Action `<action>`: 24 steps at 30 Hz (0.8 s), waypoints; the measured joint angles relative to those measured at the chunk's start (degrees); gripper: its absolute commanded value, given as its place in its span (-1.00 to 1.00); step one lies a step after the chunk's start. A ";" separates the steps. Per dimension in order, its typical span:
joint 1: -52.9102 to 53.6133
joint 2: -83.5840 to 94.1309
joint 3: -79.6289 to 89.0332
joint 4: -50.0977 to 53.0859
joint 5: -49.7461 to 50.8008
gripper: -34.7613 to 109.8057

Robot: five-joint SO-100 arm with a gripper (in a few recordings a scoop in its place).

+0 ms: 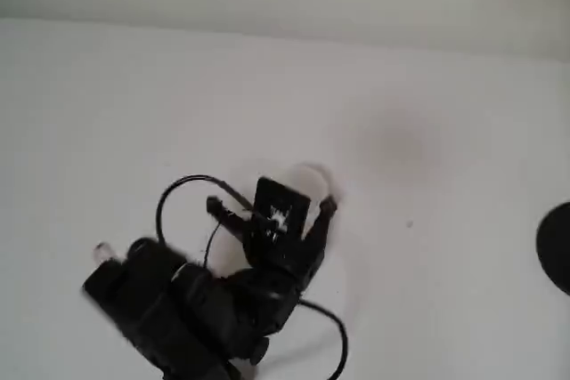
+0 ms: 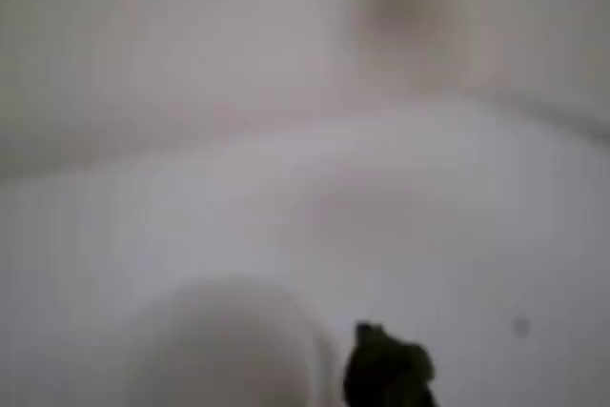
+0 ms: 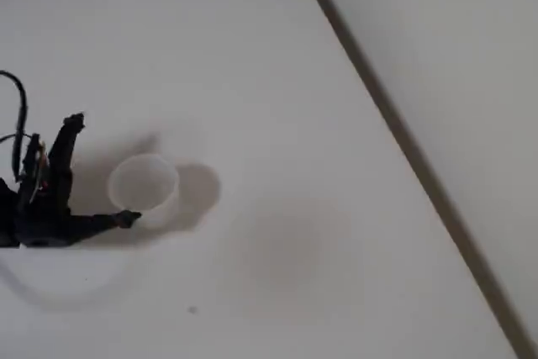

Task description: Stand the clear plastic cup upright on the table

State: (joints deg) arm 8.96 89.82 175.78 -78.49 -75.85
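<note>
Overhead view: black gripper [image 1: 298,198] on the table [image 1: 445,264], jaws spread; the cup [image 1: 312,177] faint at its tips.
Wrist view: blurred cup [image 2: 224,345] beside one fingertip [image 2: 386,364].
Fixed view: cup [image 3: 144,182] upright, rim up, just beside the released gripper [image 3: 97,170]; contact unclear.

arm: low, reaching | hand [image 3: 101,170]: fingers spread wide
</note>
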 measured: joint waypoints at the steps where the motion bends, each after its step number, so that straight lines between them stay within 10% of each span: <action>1: 0.53 4.13 -0.18 6.77 2.02 0.57; 12: -2.11 83.14 -3.25 101.07 21.09 0.54; 24: 1.32 97.56 -9.40 134.38 45.00 0.26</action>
State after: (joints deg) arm 10.28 187.38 166.38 55.90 -30.85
